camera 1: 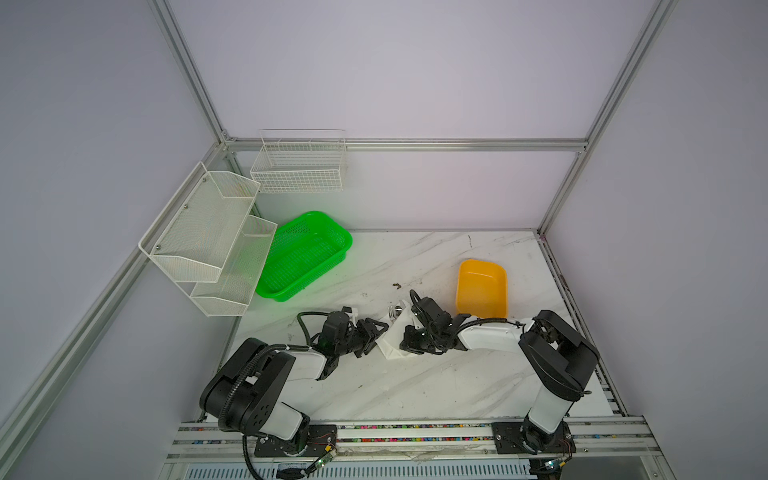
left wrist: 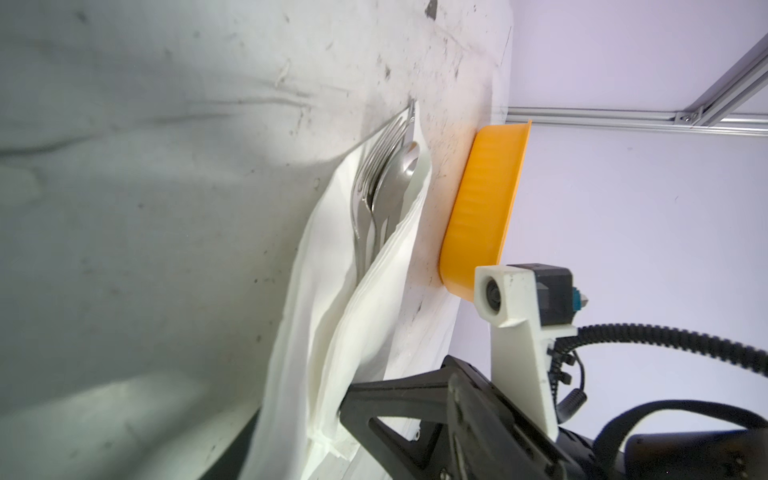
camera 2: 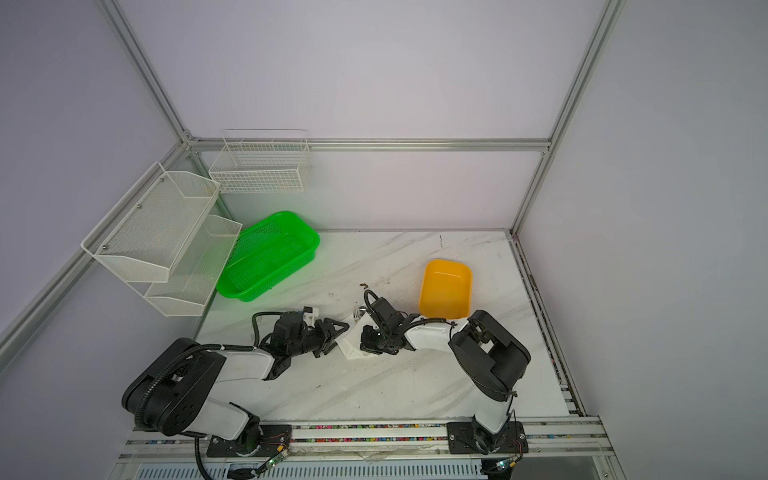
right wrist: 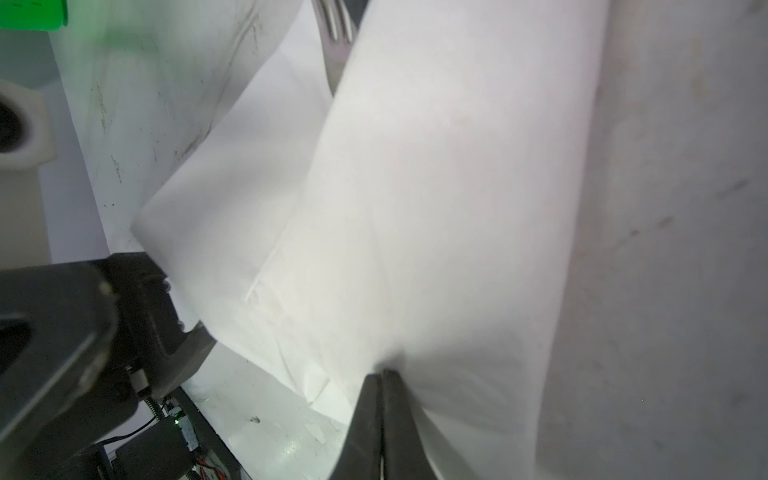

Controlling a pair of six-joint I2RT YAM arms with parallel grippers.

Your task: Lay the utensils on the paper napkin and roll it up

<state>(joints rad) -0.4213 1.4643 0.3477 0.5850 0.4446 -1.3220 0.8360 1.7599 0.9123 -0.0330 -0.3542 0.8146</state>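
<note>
Top view: the paper napkin (camera 1: 390, 348), partly folded over the utensils (camera 1: 394, 312), lies mid-table between both arms. Its long axis runs from 7 to 1 o'clock, with fork and spoon heads poking out at the 1 o'clock end. The right gripper (right wrist: 380, 376) is pinched closed on the raised fold. The left gripper (camera 1: 376, 338), jaws parted, has the sheet's edge at its 3 o'clock. Rolling would likely go across that axis, toward 9 o'clock.
</note>
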